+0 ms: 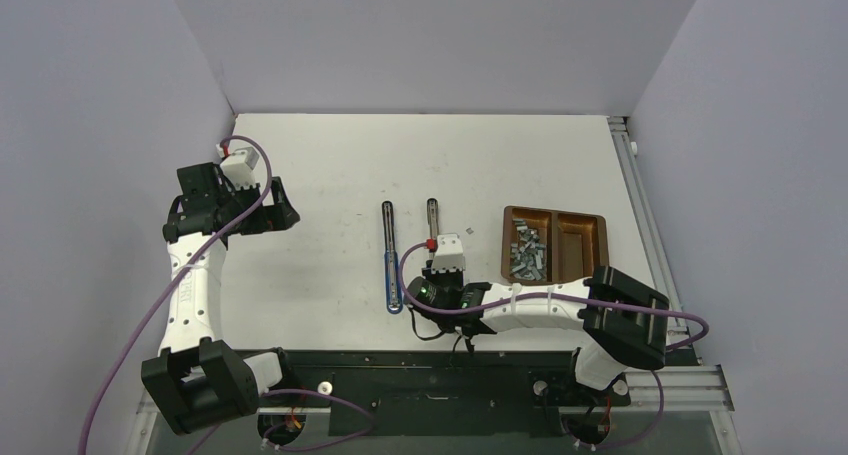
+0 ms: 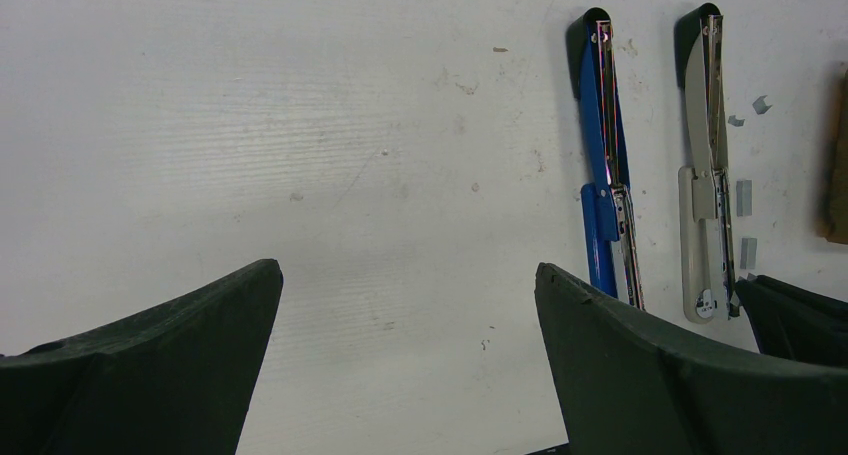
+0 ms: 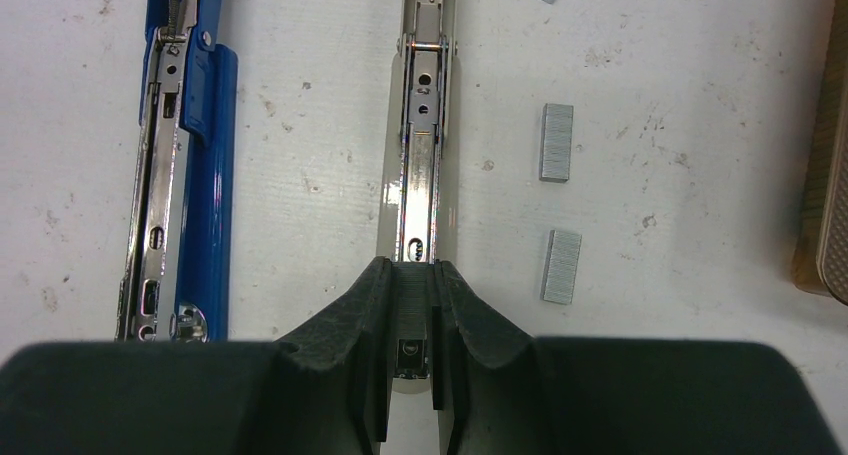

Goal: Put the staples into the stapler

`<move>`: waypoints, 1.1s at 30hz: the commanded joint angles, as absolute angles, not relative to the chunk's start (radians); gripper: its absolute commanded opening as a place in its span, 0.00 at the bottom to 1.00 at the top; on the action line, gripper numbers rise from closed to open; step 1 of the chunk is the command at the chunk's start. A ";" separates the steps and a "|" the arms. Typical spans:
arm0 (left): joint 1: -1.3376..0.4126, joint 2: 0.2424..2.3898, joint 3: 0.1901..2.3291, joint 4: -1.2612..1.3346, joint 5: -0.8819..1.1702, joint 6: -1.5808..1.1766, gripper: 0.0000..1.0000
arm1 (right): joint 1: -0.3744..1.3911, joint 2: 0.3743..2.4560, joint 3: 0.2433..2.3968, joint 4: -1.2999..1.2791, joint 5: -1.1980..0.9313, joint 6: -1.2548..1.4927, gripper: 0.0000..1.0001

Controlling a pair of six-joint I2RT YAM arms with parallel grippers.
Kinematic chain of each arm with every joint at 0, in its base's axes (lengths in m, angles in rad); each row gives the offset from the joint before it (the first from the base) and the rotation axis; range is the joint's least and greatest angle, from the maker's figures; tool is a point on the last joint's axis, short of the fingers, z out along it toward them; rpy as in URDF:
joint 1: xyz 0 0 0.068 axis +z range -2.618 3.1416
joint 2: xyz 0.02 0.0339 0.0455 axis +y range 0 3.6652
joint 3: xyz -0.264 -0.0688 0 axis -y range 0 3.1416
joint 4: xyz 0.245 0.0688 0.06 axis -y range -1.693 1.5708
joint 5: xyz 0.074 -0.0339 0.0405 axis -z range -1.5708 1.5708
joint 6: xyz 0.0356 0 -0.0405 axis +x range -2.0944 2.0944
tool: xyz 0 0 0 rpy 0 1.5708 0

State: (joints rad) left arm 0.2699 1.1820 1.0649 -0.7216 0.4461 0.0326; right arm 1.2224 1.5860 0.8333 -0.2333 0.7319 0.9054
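Near the middle of the table [image 1: 330, 165] lie two staplers, opened flat and parallel: a blue stapler [image 3: 190, 145] and, just beside it toward the tray, a grey stapler [image 3: 420, 125], each with its metal channel facing up.

Right claw [image 3: 410, 275]: fingers drawn together, clamped on a short staple strip [image 3: 408, 297] at the near end of the grey stapler's channel. Whether the strip is seated in the channel or just above it cannot be told.

A far loose strip [image 3: 556, 142] and a near loose strip [image 3: 561, 266] lie on the table beside the grey stapler, apart from it and from each other.

Pile of staples [image 1: 527, 253]: in the left compartment of a brown two-compartment tray [image 1: 555, 211], to the right of both staplers.

Left claw [image 2: 407, 268]: fingers wide apart, holding nothing, poised over bare table well to the left of the blue stapler.
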 commanded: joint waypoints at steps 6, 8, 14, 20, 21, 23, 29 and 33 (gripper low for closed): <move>0.267 1.158 1.086 -0.693 0.459 0.018 0.96 | 1.212 1.593 0.820 -0.196 0.734 0.919 0.09; 0.267 1.158 1.086 -0.695 0.459 0.018 0.96 | 1.211 1.593 0.819 -0.195 0.734 0.919 0.09; 0.267 1.161 1.085 -0.695 0.459 0.018 0.96 | 1.212 1.591 0.815 -0.195 0.736 0.923 0.09; 0.267 1.158 1.085 -0.695 0.459 0.018 0.96 | 1.211 1.592 0.810 -0.191 0.734 0.925 0.09; 0.267 1.159 1.085 -0.694 0.459 0.018 0.96 | 1.211 1.592 0.810 -0.191 0.734 0.925 0.09; 0.267 1.158 1.086 -0.695 0.459 0.018 0.96 | 1.211 1.592 0.809 -0.190 0.734 0.925 0.09; 0.268 1.159 1.090 -0.695 0.460 0.016 0.96 | 1.212 1.597 0.804 -0.190 0.733 0.929 0.09; 0.267 1.159 1.091 -0.694 0.460 0.017 0.96 | 1.210 1.601 0.801 -0.190 0.731 0.933 0.09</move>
State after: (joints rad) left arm 0.2699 1.1820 1.0649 -0.7216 0.4461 0.0303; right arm 1.2171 1.5913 0.8097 -0.2161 0.7174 0.9134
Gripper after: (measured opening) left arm 0.963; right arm 0.150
